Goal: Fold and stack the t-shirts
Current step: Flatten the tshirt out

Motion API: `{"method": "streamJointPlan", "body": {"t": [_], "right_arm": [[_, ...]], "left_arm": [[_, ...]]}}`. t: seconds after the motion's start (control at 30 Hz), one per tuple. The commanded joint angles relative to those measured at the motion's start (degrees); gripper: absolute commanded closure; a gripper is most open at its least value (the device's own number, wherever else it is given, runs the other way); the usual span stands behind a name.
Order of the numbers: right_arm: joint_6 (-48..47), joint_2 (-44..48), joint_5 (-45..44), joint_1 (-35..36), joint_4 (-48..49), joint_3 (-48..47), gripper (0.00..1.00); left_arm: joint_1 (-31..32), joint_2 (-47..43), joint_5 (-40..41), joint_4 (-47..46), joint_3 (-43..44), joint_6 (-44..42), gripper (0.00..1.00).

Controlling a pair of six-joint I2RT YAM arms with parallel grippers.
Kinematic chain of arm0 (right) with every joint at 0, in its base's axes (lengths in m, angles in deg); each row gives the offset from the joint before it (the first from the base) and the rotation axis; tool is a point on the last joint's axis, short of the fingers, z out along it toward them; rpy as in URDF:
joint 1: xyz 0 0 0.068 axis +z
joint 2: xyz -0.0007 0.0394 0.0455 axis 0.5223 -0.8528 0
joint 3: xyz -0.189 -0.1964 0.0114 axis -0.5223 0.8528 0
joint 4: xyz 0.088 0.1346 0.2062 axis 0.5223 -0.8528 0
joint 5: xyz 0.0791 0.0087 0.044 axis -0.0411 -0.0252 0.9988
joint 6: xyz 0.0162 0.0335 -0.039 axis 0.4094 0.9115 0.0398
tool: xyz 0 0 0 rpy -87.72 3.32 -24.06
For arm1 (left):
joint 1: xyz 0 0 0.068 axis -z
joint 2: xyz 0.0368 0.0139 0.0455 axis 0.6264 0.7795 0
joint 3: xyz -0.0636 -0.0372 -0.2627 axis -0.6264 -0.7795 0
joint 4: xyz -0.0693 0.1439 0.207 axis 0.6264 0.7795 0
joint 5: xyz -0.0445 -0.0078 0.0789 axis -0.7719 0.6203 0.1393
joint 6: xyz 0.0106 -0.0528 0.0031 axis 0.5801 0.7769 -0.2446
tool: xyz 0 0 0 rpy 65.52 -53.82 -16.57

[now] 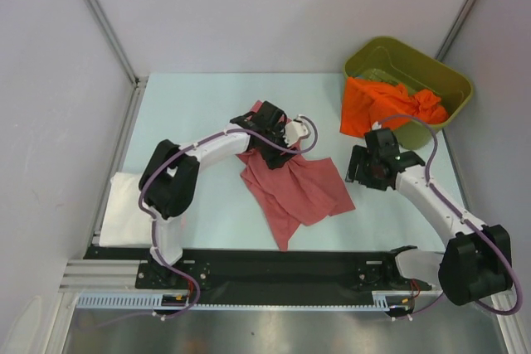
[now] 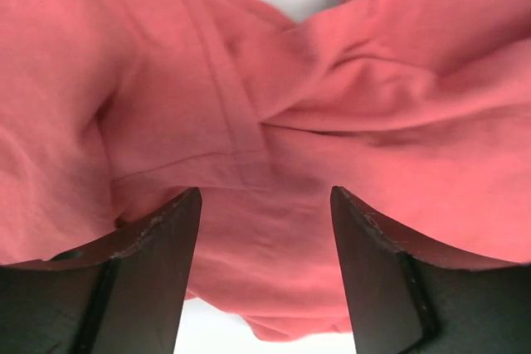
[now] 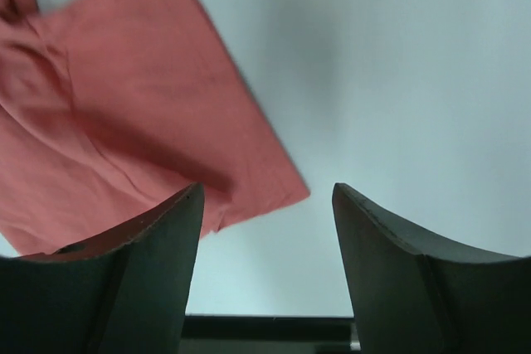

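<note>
A salmon-red t-shirt (image 1: 296, 188) lies crumpled in the middle of the table. My left gripper (image 1: 279, 133) hovers over its far end. In the left wrist view the left gripper (image 2: 265, 192) is open, and bunched red cloth (image 2: 249, 105) fills the view beyond and between its fingers. My right gripper (image 1: 363, 168) sits just right of the shirt, open and empty (image 3: 266, 188). A flat corner of the red shirt (image 3: 149, 138) lies close to its left finger. An orange t-shirt (image 1: 380, 105) hangs over the bin's near rim. A folded white t-shirt (image 1: 124, 209) rests at the left edge.
The olive-green bin (image 1: 431, 68) stands at the back right, close behind the right arm. Grey walls with metal rails enclose the table. A black rail (image 1: 274, 267) holding the arm bases runs along the near edge.
</note>
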Motion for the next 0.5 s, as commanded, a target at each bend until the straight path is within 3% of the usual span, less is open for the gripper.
{"method": "streamJointPlan", "body": {"t": [0.0,0.17,0.47], "right_arm": [[5.7,1.74,4.35,2.48,6.46,4.5,0.3],[6.23,-4.76,7.17,3.8,9.55,8.63,0.24],[7.9,-10.48,7.53,4.68,16.77,13.3,0.27]], "left_arm": [[-0.03,0.22,4.85,-6.08,0.02,0.61,0.31],[0.32,1.28,5.38,-7.5,-0.07,-0.18,0.33],[0.32,4.0,5.65,-10.49,-0.6,0.87,0.33]]}}
